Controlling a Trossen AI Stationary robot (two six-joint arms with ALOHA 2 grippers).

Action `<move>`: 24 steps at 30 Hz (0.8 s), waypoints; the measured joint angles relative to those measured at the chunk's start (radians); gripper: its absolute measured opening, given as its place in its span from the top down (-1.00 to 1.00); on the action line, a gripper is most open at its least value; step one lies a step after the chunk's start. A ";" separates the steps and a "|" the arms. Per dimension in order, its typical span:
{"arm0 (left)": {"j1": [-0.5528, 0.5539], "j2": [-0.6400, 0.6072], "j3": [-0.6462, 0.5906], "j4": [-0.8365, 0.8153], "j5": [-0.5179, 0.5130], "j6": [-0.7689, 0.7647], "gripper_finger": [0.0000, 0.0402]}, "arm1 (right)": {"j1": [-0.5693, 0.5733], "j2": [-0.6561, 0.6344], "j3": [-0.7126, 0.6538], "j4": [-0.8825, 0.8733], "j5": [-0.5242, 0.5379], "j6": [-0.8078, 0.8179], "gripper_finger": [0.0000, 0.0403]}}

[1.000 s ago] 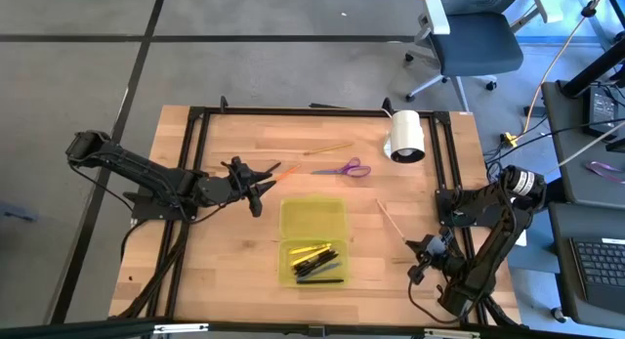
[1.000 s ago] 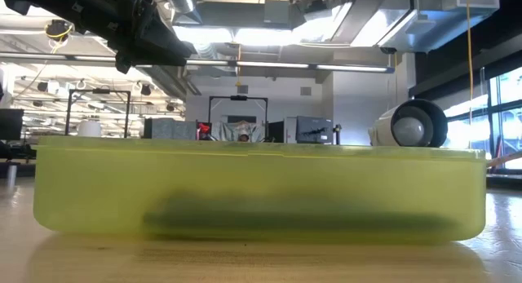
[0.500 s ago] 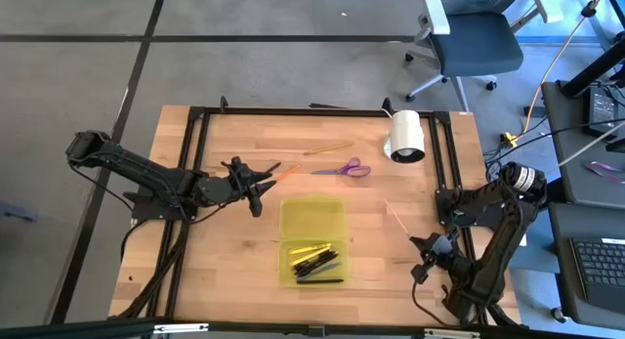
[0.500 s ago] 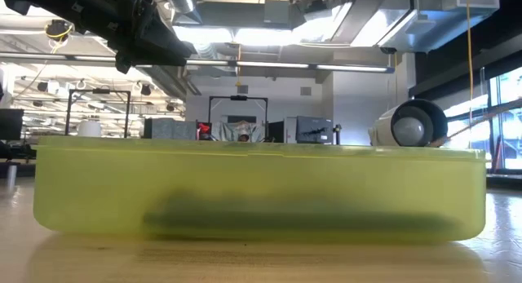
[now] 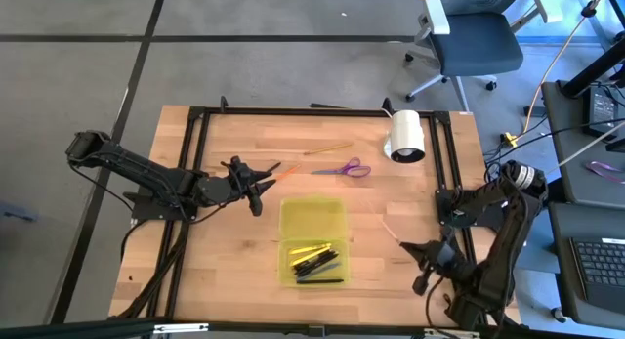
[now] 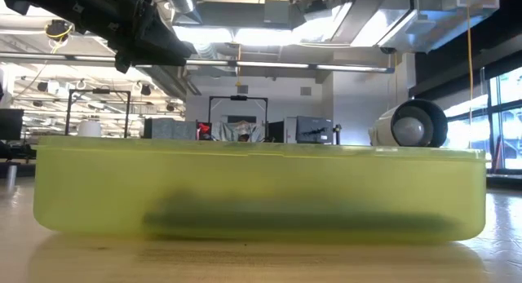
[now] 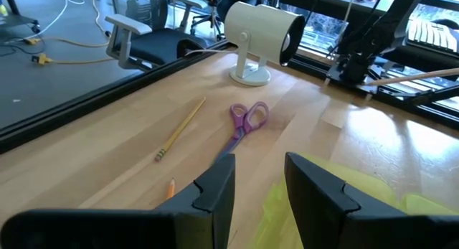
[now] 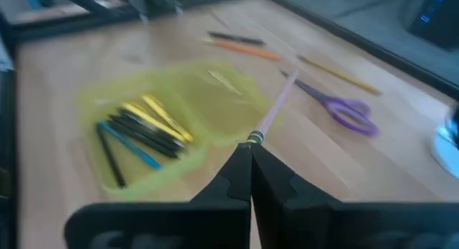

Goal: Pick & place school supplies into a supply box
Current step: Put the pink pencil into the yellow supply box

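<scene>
The yellow-green supply box (image 5: 312, 239) lies open in the middle of the table; its near half (image 5: 312, 264) holds several yellow, black and blue pens, and its far half (image 5: 312, 218) is bare. My right gripper (image 5: 408, 247), right of the box, is shut on a wood-coloured pencil (image 5: 391, 231). My left gripper (image 5: 256, 188) hovers open left of the box's far half, holding nothing. An orange pen (image 5: 284, 170), a yellow pencil (image 5: 327, 148) and purple-handled scissors (image 5: 344, 168) lie flat on the table beyond the box. My right gripper pinches the pencil between its two fingertips (image 8: 240, 163) at its ferrule end (image 8: 253, 140). The fingers lie along the pencil, which sticks out ahead of them toward the box. It is lifted clear of the table.
A white cylindrical lamp on a stand (image 5: 407, 136) sits at the far right of the table, beyond the scissors. A black frame (image 5: 200, 144) runs along the table's left, far and right sides. Bare wood lies between the box and my right gripper.
My right gripper has risen and moved left toward the box, carrying the pencil. The pencil was already held off the table a second ago; its free end has come up and it now hangs higher. My left arm has kept still.
</scene>
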 joint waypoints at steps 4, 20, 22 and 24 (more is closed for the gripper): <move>0.000 0.000 0.000 0.000 0.000 0.000 0.42 | -0.021 0.001 0.020 0.113 0.082 -0.130 0.99; 0.000 0.000 0.000 0.000 0.001 0.000 0.42 | -0.106 0.001 0.019 0.523 0.119 -0.476 0.99; 0.000 0.000 0.000 0.000 0.002 0.000 0.42 | -0.128 0.001 0.019 0.618 0.091 -0.563 0.99; 0.000 0.000 0.000 0.000 0.002 0.000 0.42 | -0.150 0.001 0.019 0.727 0.046 -0.662 0.99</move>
